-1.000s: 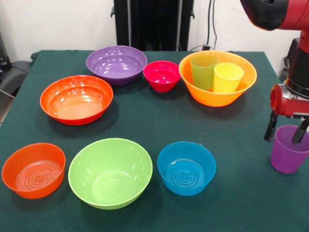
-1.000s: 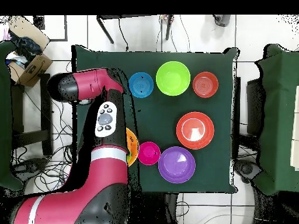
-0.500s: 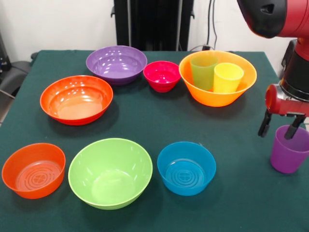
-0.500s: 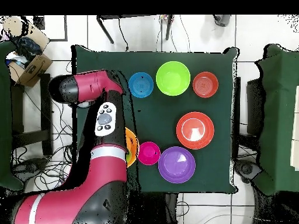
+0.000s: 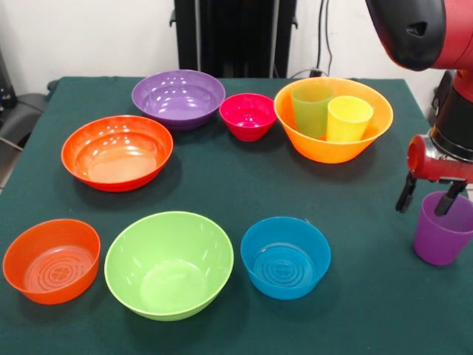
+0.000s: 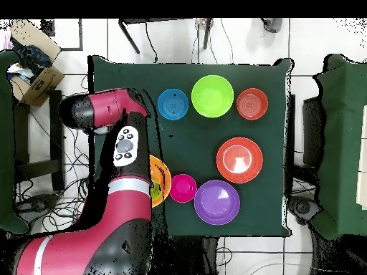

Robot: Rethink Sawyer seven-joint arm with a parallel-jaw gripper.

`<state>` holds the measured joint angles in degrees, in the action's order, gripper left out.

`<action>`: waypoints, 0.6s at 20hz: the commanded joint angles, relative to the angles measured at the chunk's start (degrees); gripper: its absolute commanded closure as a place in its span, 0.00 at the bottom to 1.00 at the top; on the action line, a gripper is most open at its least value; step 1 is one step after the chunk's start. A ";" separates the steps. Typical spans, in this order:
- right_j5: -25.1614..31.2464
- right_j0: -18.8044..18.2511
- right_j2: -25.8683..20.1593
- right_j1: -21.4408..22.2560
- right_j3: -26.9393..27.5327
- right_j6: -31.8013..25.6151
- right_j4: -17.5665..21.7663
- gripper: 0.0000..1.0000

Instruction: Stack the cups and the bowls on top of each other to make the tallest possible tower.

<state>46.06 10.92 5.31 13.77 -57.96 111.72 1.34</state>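
Green cup, yellow cup upright inside big orange bowl; purple cup upright, apart.

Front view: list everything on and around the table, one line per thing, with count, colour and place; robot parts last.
Big bowl: one, orange, far right, holding two cups.
Cups in it: two, green and yellow, side by side, upright.
Purple cup: one, right edge, standing on the cloth.
Purple bowl: one, far centre-left.
Pink bowl: one, small, between the purple and big orange bowls.
Red-orange bowl: one, wide, middle left.
Small orange bowl: one, near left.
Lime green bowl: one, big, near centre.
Blue bowl: one, small, near centre-right.
Table: one, dark green cloth.
Gripper: one, black fingers open, one finger reaching into the purple cup's mouth, the other outside its rim.
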 commanded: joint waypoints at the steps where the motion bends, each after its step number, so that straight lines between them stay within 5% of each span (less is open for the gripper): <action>1: 1.60 0.09 -4.06 -2.30 2.19 0.05 2.14 0.00; 12: -1.56 -0.99 -5.48 -2.90 0.33 -2.23 2.41 0.00</action>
<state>46.06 10.90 5.29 11.49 -57.39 111.72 1.32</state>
